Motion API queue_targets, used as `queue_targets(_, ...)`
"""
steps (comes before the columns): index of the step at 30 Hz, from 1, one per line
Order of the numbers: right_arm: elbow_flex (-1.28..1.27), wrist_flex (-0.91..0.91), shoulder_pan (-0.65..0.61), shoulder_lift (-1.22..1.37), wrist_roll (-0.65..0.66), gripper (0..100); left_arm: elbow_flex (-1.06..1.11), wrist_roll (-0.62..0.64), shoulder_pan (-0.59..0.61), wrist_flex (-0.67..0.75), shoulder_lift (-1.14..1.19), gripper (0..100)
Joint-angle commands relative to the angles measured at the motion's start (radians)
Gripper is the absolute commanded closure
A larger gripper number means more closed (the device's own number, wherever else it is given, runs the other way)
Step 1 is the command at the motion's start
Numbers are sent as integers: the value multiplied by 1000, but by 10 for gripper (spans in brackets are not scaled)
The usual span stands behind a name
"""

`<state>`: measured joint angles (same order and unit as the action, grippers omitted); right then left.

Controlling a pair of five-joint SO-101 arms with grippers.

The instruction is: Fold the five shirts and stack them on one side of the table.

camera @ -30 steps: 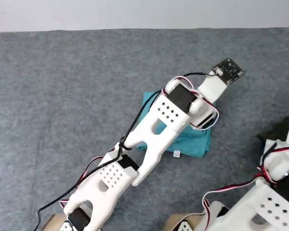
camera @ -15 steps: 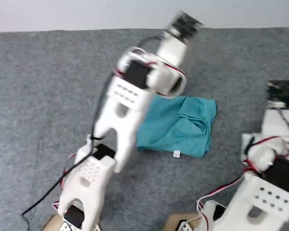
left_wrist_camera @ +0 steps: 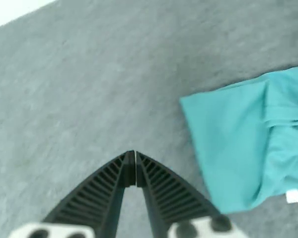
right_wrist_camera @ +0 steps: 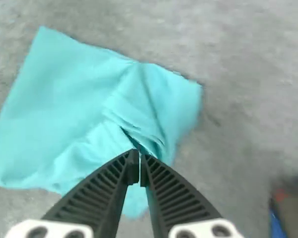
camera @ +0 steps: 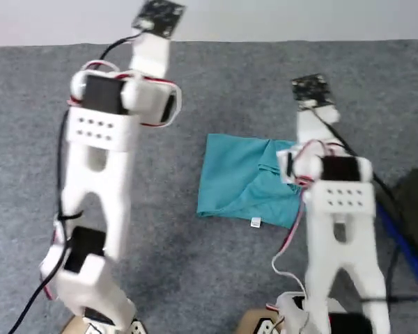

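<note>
I see one teal shirt (camera: 240, 182) lying on the grey table, folded into a rough rectangle. Its left part lies smooth and flat. Toward the other side the cloth bunches into a rumpled ridge of overlapping folds. A small white tag (camera: 255, 223) pokes out at the near edge.

From my right gripper (right_wrist_camera: 139, 154), the shirt (right_wrist_camera: 74, 114) sits directly under the tips, which point at that rumpled ridge; I cannot tell whether they touch the cloth. From my left gripper (left_wrist_camera: 135, 156), the shirt (left_wrist_camera: 233, 144) lies well off to the right, with its straight smooth edge the nearest part.
</note>
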<state>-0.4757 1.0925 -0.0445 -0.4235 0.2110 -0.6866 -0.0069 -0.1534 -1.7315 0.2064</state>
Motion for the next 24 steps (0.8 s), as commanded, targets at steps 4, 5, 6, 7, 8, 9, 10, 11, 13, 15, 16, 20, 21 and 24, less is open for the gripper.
queue_targets(4, 64, -194, -124, 213, -48, 989, 203, -9, 114, -25, -207, 994)
queue_targets(5, 66, -220, -140, 243, -48, 989, 229, -9, 135, -25, -232, 994)
queue_targets(6, 66, -245, -156, 272, -48, 989, 255, -9, 157, -25, -255, 994)
queue_targets(7, 66, -269, -170, 298, -48, 989, 283, -9, 178, -25, -276, 994)
queue_targets(8, 66, -291, -180, 323, -48, 989, 305, -9, 199, -25, -295, 994)
queue_targets(9, 66, -314, -189, 348, -48, 989, 326, -9, 219, -25, -311, 994)
queue_targets(10, 66, -332, -196, 369, -48, 989, 348, -9, 238, -23, -322, 994)
queue_targets(11, 66, -349, -200, 390, -48, 989, 364, -9, 253, -23, -333, 994)
queue_targets(13, 66, -383, -203, 438, -41, 989, 389, -9, 278, -23, -342, 994)
queue_targets(15, 66, -421, -196, 492, -37, 989, 395, -9, 296, -23, -345, 994)
queue_targets(16, 66, -440, -180, 519, -20, 989, 398, -9, 304, -23, -344, 994)
queue_targets(20, 68, -565, -79, 610, 107, 989, 400, -9, 315, -23, -338, 994)
queue_targets(21, 78, -602, -45, 627, 146, 989, 400, -9, 315, -23, -336, 994)
queue_targets(24, 192, -631, 42, 674, 216, 989, 400, -9, 315, -23, -336, 994)
